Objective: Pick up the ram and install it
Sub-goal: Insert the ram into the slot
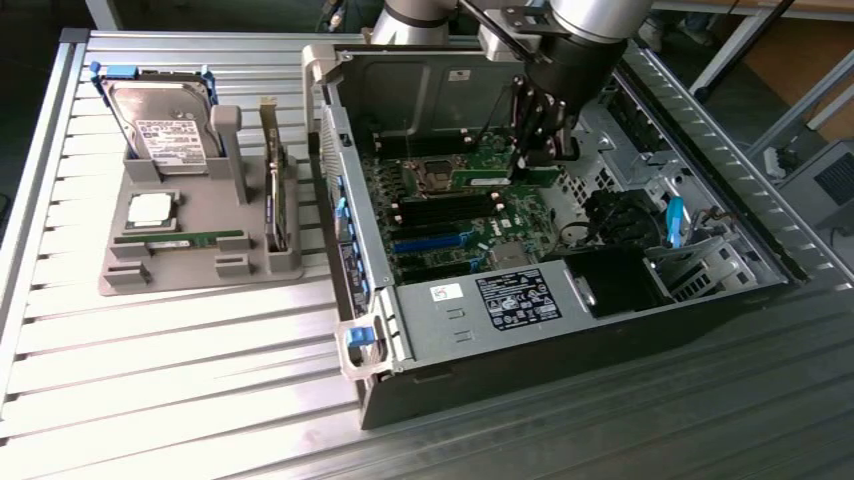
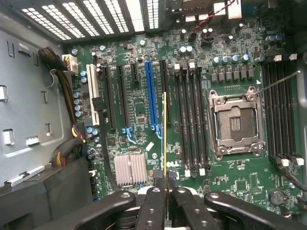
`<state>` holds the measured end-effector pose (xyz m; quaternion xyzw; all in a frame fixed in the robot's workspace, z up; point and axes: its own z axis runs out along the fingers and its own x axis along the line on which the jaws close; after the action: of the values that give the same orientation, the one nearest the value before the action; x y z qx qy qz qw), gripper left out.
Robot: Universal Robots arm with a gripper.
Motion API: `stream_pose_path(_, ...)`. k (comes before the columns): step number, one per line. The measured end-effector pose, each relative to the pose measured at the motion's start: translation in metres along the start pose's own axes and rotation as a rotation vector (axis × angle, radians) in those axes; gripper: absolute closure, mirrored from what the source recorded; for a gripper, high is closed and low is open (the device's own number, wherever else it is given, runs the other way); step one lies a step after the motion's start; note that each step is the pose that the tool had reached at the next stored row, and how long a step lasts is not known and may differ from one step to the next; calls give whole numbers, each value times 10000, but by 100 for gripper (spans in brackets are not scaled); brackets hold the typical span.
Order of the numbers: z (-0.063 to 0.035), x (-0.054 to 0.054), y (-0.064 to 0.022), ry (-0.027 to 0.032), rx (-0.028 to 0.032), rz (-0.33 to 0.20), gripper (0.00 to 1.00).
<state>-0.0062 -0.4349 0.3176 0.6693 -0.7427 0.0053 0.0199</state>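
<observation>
Fingers [image 2: 164, 203] grip the ram [image 2: 165, 139] edge-on, hanging clear above the motherboard [image 2: 144, 103] slots

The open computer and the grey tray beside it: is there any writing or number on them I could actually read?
"5": seems handwritten on the small white sticker on the computer case.
Black label next to it: white print, too small to read.
Hard drive label in the grey tray: too small to read.
Motherboard markings: unreadable.

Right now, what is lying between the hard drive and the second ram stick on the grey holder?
In the exterior view, the square silver processor chip lies between the hard drive and the second ram stick on the grey holder.
</observation>
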Motion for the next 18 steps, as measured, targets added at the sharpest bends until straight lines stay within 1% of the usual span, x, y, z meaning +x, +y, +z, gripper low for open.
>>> stream_pose_path(18, 140, -5, -3, 1, 0, 0, 89)
